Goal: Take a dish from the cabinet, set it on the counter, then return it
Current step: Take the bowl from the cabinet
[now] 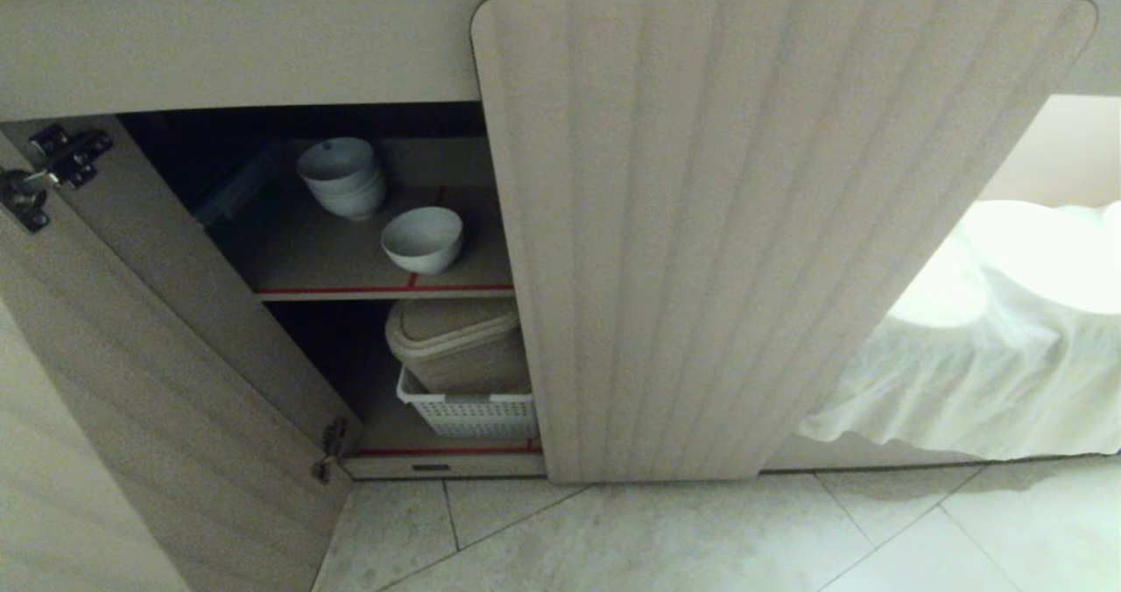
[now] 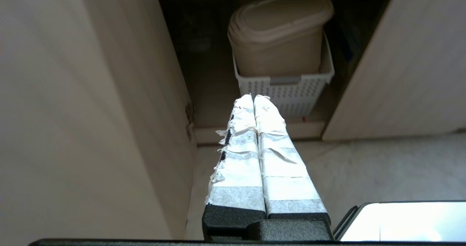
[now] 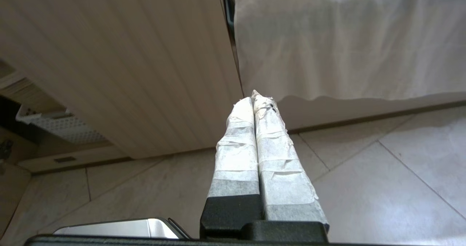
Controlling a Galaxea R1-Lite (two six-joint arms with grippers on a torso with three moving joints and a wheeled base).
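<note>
Down low at the cabinet [image 1: 771, 224]: left door swung wide open, right ribbed door sits mostly in front of the other half, so only the left side of the dark inside shows.
Upper shelf: the dish [image 1: 423, 239] sits alone near the red-edged front lip, tipped a bit so you look into it. It's on the shelf, nobody's touching it.
Behind it: a stack of white bowls [image 1: 342, 176], further back and to the left, close to the dish but not touching as far as I can see.
Lower shelf: a beige lidded bin [image 2: 278, 35] sitting inside a white perforated basket [image 2: 287, 93], pushed to the right side of the opening.
Left gripper [image 2: 254, 97]: hanging outside the cabinet, pointing at that basket, taped fingers pressed flat together with nothing between them.
Right gripper [image 3: 256, 97]: out by the right door's edge, above the tiled floor [image 3: 364, 173], taped fingers also squeezed together, holding zilch.
Off to the right: a white draped cloth [image 1: 990, 373] hanging to just above the floor beside the cabinet.
Head view: neither arm shows up in it.
</note>
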